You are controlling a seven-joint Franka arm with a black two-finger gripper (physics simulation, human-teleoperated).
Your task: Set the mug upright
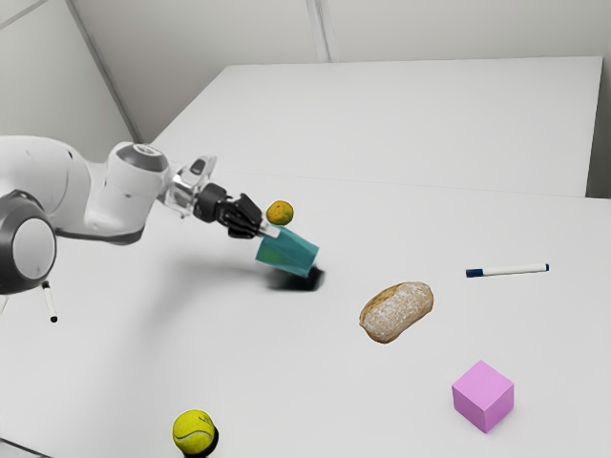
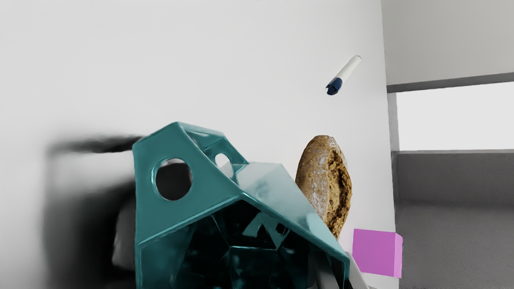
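In the exterior view, the black gripper point(image 1: 260, 225) reaches down from the left and meets the teal mug point(image 1: 287, 253) at its upper end. The mug is tilted, with a dark shadow under its lower end; whether it touches the table I cannot tell. The wrist view looks partly into the mouth of the mug point(image 2: 160, 216), whose handle has a round hole. There the gripper point(image 2: 340, 269) pinches the mug's wall near the rim, one finger point(image 2: 321, 275) inside and the other outside.
An orange point(image 1: 280, 213) is just behind the mug. Toward the exterior view's right are a bread loaf point(image 1: 397, 311), a marker point(image 1: 508, 271) and a pink cube point(image 1: 483, 395). A tennis ball point(image 1: 194, 432) lies near that view's bottom edge, on the white table point(image 1: 315, 382).
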